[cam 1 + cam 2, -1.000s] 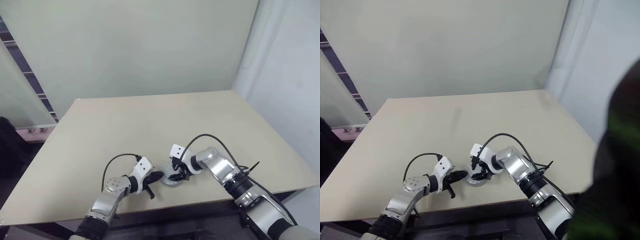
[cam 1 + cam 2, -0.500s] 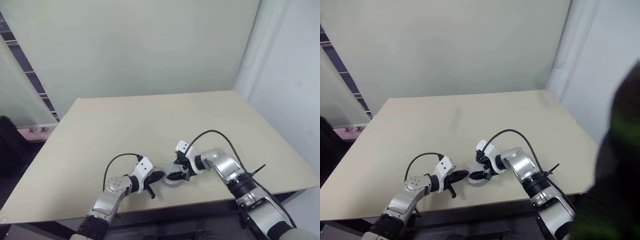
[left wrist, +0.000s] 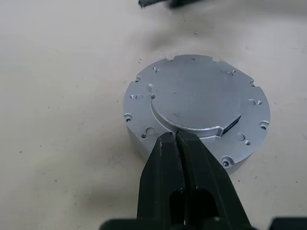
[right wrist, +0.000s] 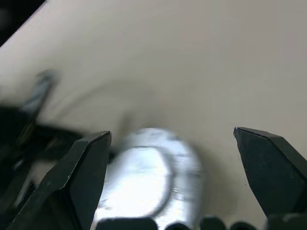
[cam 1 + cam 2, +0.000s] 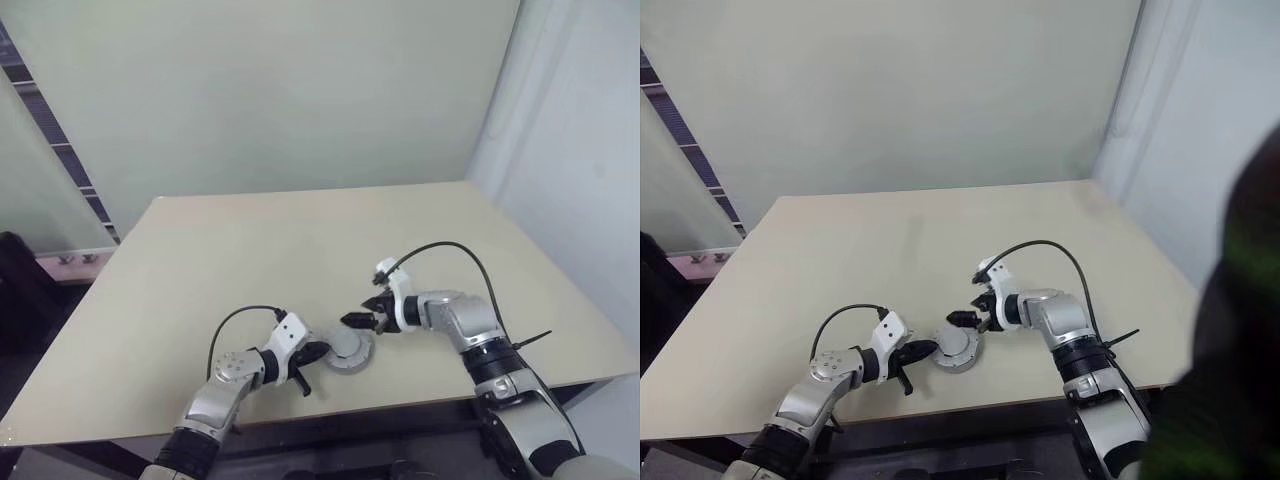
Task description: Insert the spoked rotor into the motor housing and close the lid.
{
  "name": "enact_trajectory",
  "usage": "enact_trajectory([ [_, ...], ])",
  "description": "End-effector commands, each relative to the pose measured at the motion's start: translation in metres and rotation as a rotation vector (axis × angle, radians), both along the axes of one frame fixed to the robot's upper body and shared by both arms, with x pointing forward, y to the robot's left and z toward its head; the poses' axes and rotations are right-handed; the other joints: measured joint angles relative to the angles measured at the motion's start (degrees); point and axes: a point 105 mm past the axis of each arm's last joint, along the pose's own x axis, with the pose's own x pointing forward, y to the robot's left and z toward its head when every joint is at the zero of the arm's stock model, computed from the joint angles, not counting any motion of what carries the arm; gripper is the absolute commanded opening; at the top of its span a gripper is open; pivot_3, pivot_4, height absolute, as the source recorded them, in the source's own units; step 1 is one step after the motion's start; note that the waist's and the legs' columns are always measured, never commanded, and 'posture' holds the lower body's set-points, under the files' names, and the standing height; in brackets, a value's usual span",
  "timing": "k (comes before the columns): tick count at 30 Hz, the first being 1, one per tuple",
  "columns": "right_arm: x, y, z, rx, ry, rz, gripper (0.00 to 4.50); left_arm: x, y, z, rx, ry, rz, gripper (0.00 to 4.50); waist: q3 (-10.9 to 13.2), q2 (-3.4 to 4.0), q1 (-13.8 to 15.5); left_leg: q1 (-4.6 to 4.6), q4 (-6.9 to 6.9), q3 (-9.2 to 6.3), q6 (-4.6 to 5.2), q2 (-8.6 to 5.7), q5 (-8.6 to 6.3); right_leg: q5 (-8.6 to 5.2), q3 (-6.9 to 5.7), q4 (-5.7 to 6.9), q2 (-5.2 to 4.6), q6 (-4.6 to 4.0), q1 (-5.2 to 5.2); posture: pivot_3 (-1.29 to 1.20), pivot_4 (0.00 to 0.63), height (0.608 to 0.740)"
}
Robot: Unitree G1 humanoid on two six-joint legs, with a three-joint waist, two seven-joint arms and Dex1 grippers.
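I have the lid (image 3: 196,103) sitting closed on the motor housing (image 5: 347,352) near the front edge of the table (image 5: 250,250). My left gripper (image 3: 178,139), jaws pinched shut and empty, rests its tips against the lid's rim, I think to steady it. My right gripper (image 5: 362,320) hangs just beside it, jaws wide, holding nothing. No readable writing anywhere.

The lid (image 3: 196,103) is showing silvery grey, dotted with small dark holes round its rim. The table (image 5: 250,250) is lying plain beige, and both grippers' fingers (image 3: 180,158) are looking black.
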Motion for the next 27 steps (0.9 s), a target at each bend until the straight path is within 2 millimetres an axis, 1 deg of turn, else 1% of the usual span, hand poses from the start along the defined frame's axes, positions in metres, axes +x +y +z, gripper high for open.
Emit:
enact_trajectory([
  [1, 0.005, -0.015, 0.000, 0.045, 0.137, -0.137, 4.46, -0.002, -0.003, -0.005, 0.026, 0.014, -0.025, 0.00, 0.00, 0.00, 0.00, -0.01, 0.00, 0.01, 0.00, 0.00, 0.00, 0.00, 0.01, -0.01, 0.00, 0.00, 0.00, 0.00, 0.000, 0.740],
  [7, -0.005, -0.017, -0.009, 0.166, 0.366, -0.230, 4.46, -0.002, -0.004, -0.005, 0.024, 0.011, -0.027, 0.00, -0.01, 0.06, -0.02, -0.01, -0.08, 0.02, 0.01, -0.01, 0.00, 0.00, 0.05, 0.00, 0.01, 0.00, -0.03, 0.00, 0.000, 0.740],
  [11, -0.015, -0.012, -0.014, 0.264, 0.518, -0.249, 4.46, -0.001, -0.005, -0.004, 0.025, 0.009, -0.031, 0.00, -0.01, 0.07, -0.04, -0.04, -0.04, 0.04, 0.02, -0.01, 0.00, 0.00, 0.08, -0.04, 0.01, 0.00, -0.02, 0.00, 0.000, 0.740],
  [16, -0.022, -0.006, -0.019, 0.321, 0.604, -0.255, 4.46, -0.001, -0.004, -0.003, 0.025, 0.008, -0.031, 0.00, -0.02, 0.07, -0.04, -0.03, -0.05, 0.05, 0.02, -0.01, 0.00, 0.00, 0.11, -0.05, 0.01, 0.00, -0.02, 0.00, 0.000, 0.740],
  [21, -0.026, -0.003, -0.025, 0.364, 0.653, -0.274, 4.46, -0.002, -0.003, -0.003, 0.026, 0.008, -0.029, 0.00, -0.02, 0.07, -0.07, -0.04, -0.05, 0.06, 0.02, -0.01, 0.00, 0.00, 0.11, -0.07, 0.01, 0.00, -0.02, 0.00, 0.000, 0.740],
  [27, -0.035, 0.009, -0.028, 0.428, 0.705, -0.255, 4.46, -0.003, -0.002, -0.003, 0.029, 0.007, -0.026, 0.00, -0.02, 0.08, -0.10, -0.04, -0.07, 0.05, 0.02, -0.01, 0.00, 0.00, 0.11, -0.06, 0.02, 0.01, -0.02, 0.00, 0.000, 0.740],
])
